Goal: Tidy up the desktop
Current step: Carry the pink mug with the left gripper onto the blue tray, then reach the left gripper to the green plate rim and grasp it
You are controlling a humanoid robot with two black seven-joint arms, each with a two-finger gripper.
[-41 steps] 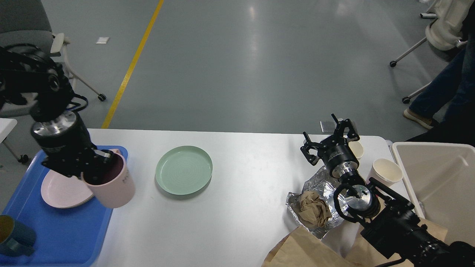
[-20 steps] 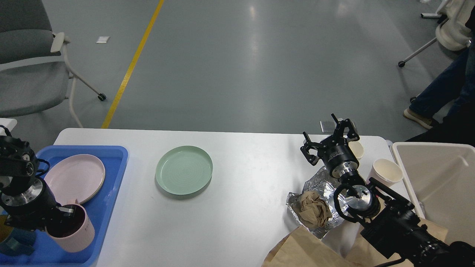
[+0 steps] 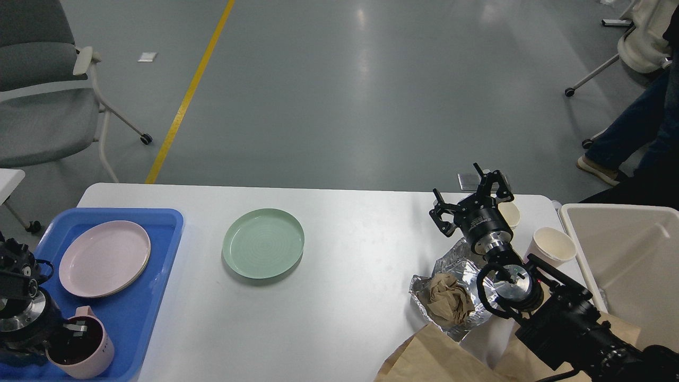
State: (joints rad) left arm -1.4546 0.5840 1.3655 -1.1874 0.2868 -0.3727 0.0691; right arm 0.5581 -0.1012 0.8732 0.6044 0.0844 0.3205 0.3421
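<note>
The white desktop (image 3: pixel 345 302) carries a pale green plate (image 3: pixel 263 243) left of centre. At the right lies crinkled foil (image 3: pixel 451 260) with a crumpled brown paper ball (image 3: pixel 449 300) on it. My left gripper (image 3: pixel 69 333) is low at the bottom left, shut on the rim of a pink mug (image 3: pixel 90 354), one finger inside it. The mug stands upright in the near corner of the blue tray (image 3: pixel 162 249), in front of a pink plate (image 3: pixel 104 258). My right gripper (image 3: pixel 468 197) hangs open beyond the foil, holding nothing.
Two paper cups (image 3: pixel 553 245) (image 3: pixel 511 214) stand at the table's right edge beside a beige bin (image 3: pixel 626 265). A brown paper bag (image 3: pixel 435 361) lies at the near right edge. A grey chair (image 3: pixel 42 106) and a person's legs (image 3: pixel 631 127) are on the floor behind.
My left arm has carried the pink mug from the tray's right edge down and back to the tray's near corner, uncovering the pink plate. The right arm has not moved.
</note>
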